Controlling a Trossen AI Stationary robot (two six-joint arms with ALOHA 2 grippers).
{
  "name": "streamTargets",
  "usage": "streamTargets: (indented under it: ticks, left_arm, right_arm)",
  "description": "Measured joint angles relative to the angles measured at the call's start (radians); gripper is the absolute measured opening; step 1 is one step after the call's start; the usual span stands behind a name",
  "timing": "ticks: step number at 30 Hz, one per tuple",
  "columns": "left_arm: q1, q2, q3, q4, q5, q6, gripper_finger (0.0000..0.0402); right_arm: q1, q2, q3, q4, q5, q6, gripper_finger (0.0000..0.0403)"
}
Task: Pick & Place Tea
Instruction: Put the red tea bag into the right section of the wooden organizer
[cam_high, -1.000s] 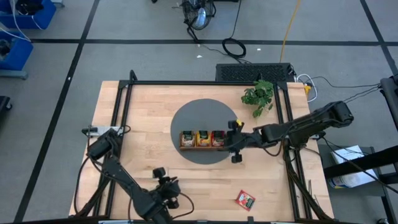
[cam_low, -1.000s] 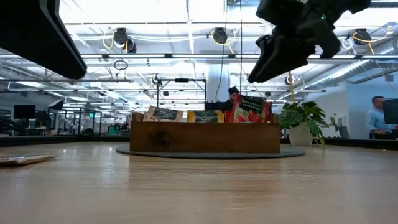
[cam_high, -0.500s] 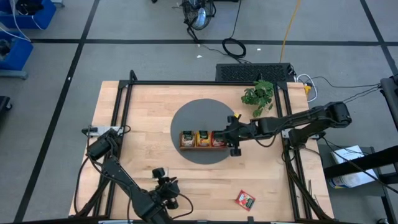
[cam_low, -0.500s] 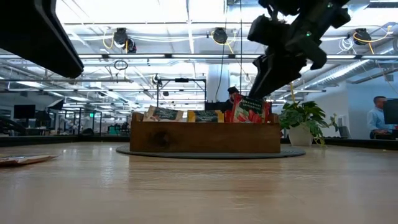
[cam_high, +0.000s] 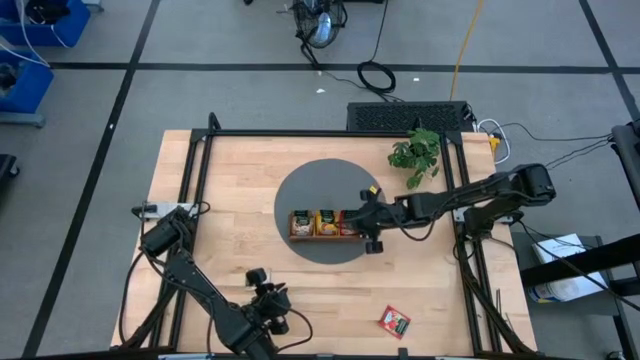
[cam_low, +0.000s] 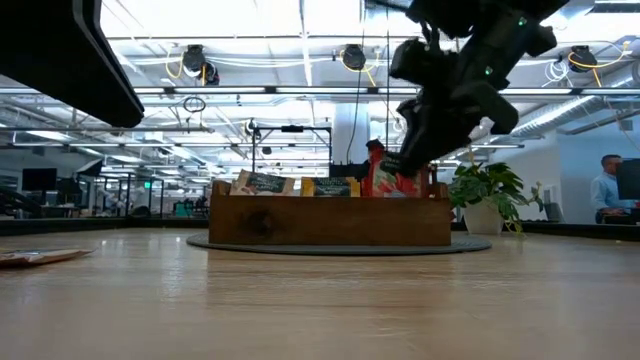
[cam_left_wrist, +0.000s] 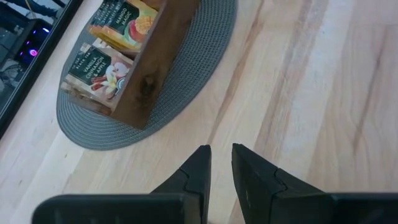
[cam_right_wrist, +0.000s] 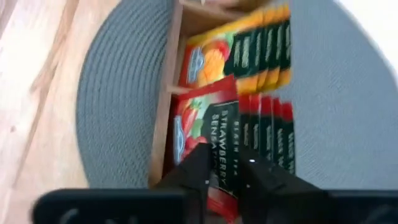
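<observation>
My left gripper (cam_high: 262, 300) waits low at the near edge of the table (cam_high: 230, 180), well apart from the work. In its wrist view the 2 fingers (cam_left_wrist: 200, 171) stand close together with only a thin slit between them and nothing in it, so I read those jaws as released and empty. Ahead of them lie the round grey mat (cam_left_wrist: 186, 74) and the wooden tray (cam_left_wrist: 152, 68), its end compartment showing dark green sachets (cam_left_wrist: 99, 71) and the next one orange-yellow sachets (cam_left_wrist: 127, 18).

From above, the tray (cam_high: 297, 237) sits on the mat (cam_high: 320, 180), its 3 compartments filled.

My right gripper (cam_high: 372, 230) hangs over the tray's right-hand end. In its wrist view both fingers (cam_right_wrist: 196, 168) bracket the front red sachet (cam_right_wrist: 214, 134), which lies tilted across the top of the other red sachets (cam_right_wrist: 267, 137) standing in that compartment. I cannot tell whether the jaws are clamped on it or merely straddling it.

1 more red sachet (cam_high: 394, 321) lies flat on the bare wood, near the table's front right corner and well apart from both jaws. A small potted plant (cam_high: 415, 155) stands beyond the mat.
</observation>
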Motion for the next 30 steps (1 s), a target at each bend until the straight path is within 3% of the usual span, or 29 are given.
streamTargets:
  ticks: [5,14,26,30]
  left_arm:
    - [0.001,0.0,0.0,0.0,0.0,0.0,0.0072]
    - [0.001,0.0,0.0,0.003,0.0,-0.004,0.0072]
    - [0.002,0.0,0.001,0.005,0.0,-0.004,0.0072]
    - [0.002,0.0,0.001,0.006,0.0,-0.004,0.0072]
  right_arm:
    - [0.038,-0.005,0.01,0.026,0.02,-0.023,0.0005]
    - [0.016,-0.005,0.078,-0.146,0.001,0.026,0.0001]
    - [-0.009,0.06,0.084,-0.135,-0.002,0.023,0.0001]
    - [-0.009,0.065,0.084,-0.109,-0.001,0.022,0.0028]
